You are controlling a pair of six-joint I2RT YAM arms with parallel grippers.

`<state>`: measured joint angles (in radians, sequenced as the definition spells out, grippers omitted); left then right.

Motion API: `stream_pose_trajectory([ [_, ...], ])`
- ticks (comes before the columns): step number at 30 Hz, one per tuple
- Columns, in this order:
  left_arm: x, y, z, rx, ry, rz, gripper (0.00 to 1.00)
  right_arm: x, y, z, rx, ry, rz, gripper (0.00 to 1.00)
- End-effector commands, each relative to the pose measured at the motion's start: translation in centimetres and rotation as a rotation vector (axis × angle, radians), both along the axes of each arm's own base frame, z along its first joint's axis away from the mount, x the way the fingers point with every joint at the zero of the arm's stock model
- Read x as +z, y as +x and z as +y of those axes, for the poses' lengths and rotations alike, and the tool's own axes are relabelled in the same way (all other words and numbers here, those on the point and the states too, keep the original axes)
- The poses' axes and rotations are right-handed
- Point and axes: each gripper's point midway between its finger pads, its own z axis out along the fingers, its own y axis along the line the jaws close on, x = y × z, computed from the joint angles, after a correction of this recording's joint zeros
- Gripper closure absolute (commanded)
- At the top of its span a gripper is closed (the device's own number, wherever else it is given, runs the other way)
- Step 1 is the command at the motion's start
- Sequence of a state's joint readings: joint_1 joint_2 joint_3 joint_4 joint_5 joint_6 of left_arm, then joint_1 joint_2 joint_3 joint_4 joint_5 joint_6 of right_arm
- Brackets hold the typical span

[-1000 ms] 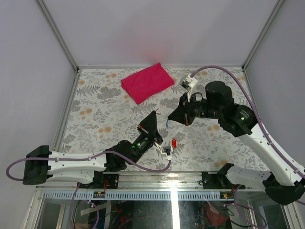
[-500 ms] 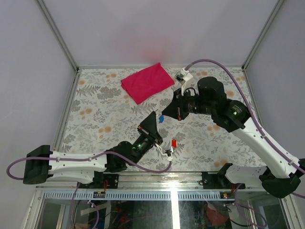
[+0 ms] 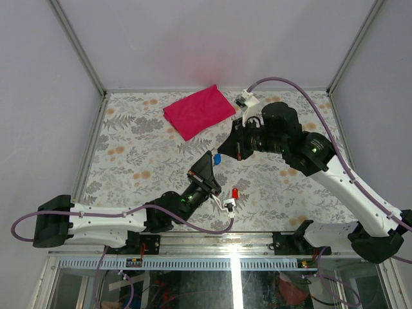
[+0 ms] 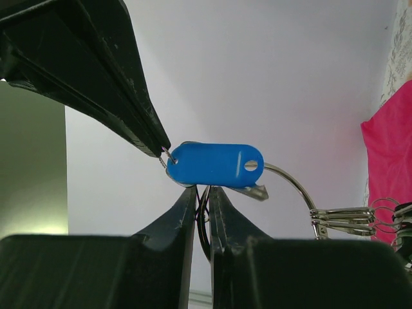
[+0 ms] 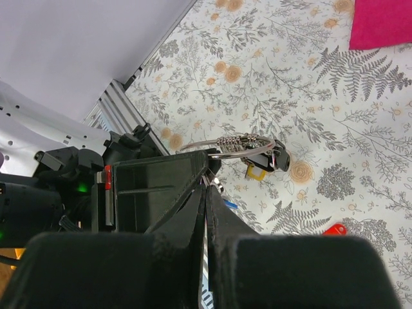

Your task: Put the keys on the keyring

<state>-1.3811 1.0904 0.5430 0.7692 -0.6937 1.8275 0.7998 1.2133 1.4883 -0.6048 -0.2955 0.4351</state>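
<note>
Table point(image 3: 129, 154): flat top w/ floral-print cover, metal rail along near edge. Items lying directly on it:
1) magenta cloth point(image 3: 198, 111): folded, flat, close to far edge, approx. centre.
2) red key point(image 3: 235, 193): close to near edge, approx. centre, well apart from cloth.

The tabletop point(image 3: 129, 148) wears a pale cloth printed with grey fern leaves and small orange flowers. At upper centre of the overhead view the folded cloth point(image 3: 198, 111) is plain magenta. The blue key point(image 4: 215, 164) has a bright blue plastic head. The red key point(image 3: 235, 192), at lower centre, has a red one. The keyring point(image 4: 290, 183) is silver, its bunched keys point(image 5: 280, 156) black-headed, beside a yellowish tag point(image 5: 256, 172). The left arm point(image 3: 103, 222) and right arm point(image 3: 360, 193) are white with black joints and trail purple cables point(image 3: 278, 79). The walls point(image 3: 206, 38) are pale grey.
</note>
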Motion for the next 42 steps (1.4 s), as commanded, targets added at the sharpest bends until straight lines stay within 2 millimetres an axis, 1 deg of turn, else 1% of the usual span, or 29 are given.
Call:
stream_pose_trajectory([
  [1, 2.4, -0.2, 0.9, 0.026, -0.077, -0.050, 1.00, 1.7, 0.2, 0.3, -0.022, 0.021, -0.017, 1.00],
  [13, 2.3, -0.1, 0.8, 0.044, -0.055, -0.057, 1.00, 0.5, 0.0, 0.6, -0.008, -0.023, 0.030, 1.00],
  [20, 2.3, 0.0, 0.8, 0.050, -0.044, -0.062, 1.00, 0.1, 0.1, 0.7, -0.014, -0.041, 0.040, 1.00],
  [28, 2.3, -0.1, 0.7, 0.048, -0.036, -0.067, 1.00, -0.5, 0.4, 0.4, -0.043, -0.077, 0.054, 1.00],
  [37, 2.1, 0.0, 0.7, 0.050, -0.025, -0.066, 1.00, 0.0, 0.4, 0.7, -0.037, -0.063, 0.048, 1.00],
  [42, 1.9, 0.0, 0.6, 0.050, -0.018, -0.065, 1.00, -0.2, 0.4, 0.8, -0.033, -0.067, 0.052, 1.00],
])
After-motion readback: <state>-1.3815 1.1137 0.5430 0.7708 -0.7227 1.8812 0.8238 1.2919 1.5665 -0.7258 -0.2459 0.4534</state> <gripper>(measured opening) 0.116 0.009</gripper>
